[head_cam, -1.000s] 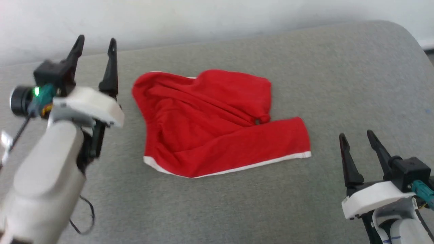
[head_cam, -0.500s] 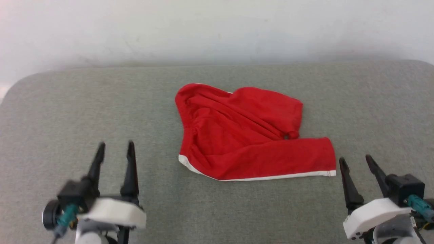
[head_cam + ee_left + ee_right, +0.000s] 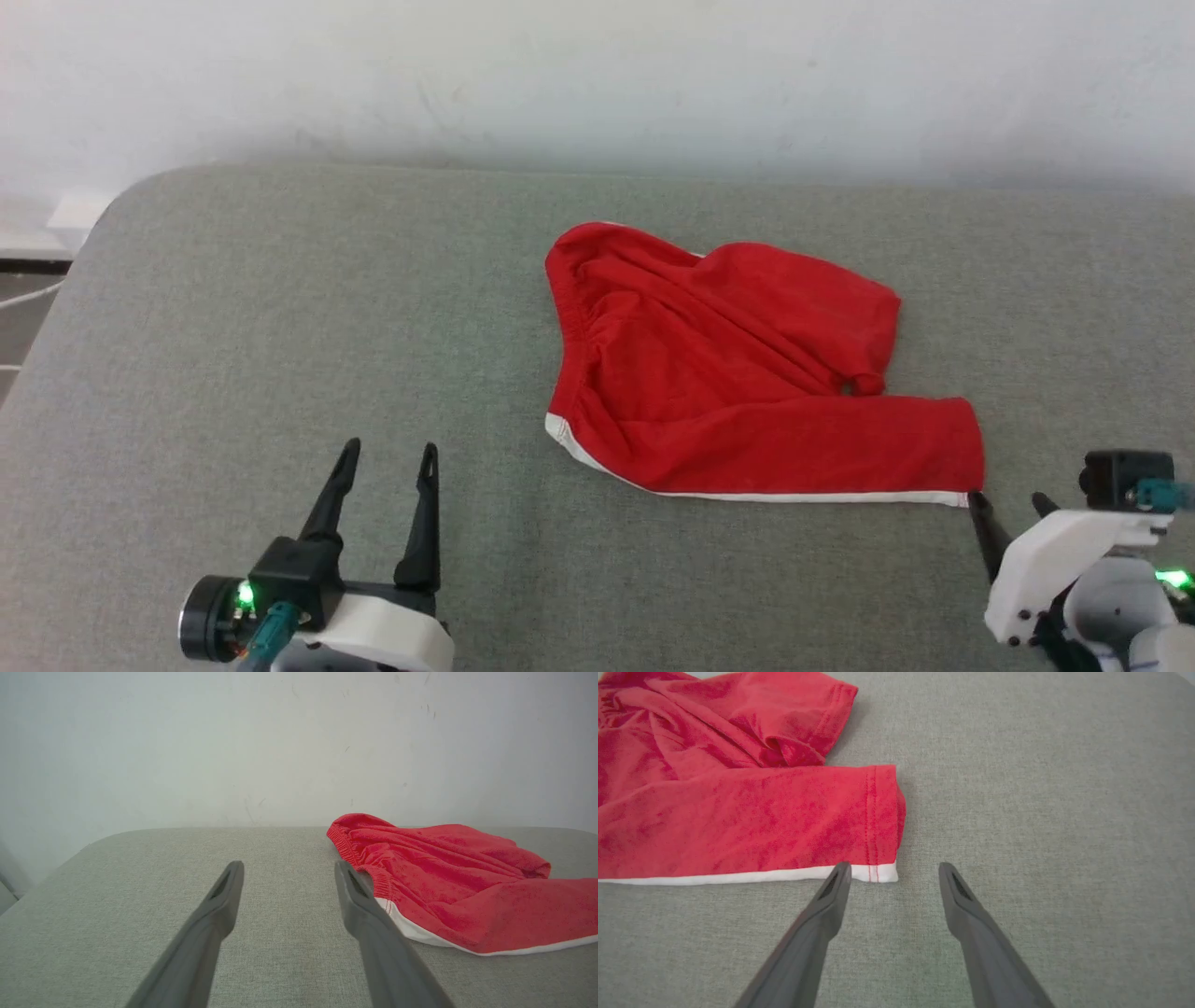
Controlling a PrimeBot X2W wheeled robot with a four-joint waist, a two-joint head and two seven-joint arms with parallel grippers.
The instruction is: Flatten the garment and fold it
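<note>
Head view, nearest first: the left gripper (image 3: 390,448) sits at the lower left over bare grey cushion (image 3: 233,327), fingers parted and empty, near the garment (image 3: 738,373) but clear of it. At the lower right the right gripper (image 3: 1008,501) is likewise released and holding nothing, its tips just beside the garment's near right corner. The right wrist view shows one fingertip at the white stripe (image 3: 738,876) by the stitched hem, though contact is hard to judge. That placing looks like a set-up to pinch this corner and draw the leg out flat. Beyond the grippers the garment, red shorts, lies crumpled right of centre on the cushion: the near leg stretches flat to the right, the other is bunched and folded over behind it. The gathered waistband (image 3: 350,847) curls along the left side, ahead of the left gripper's line, likely its own target. Flattening seems not yet begun. Farthest back stands a pale wall (image 3: 560,75)
</note>
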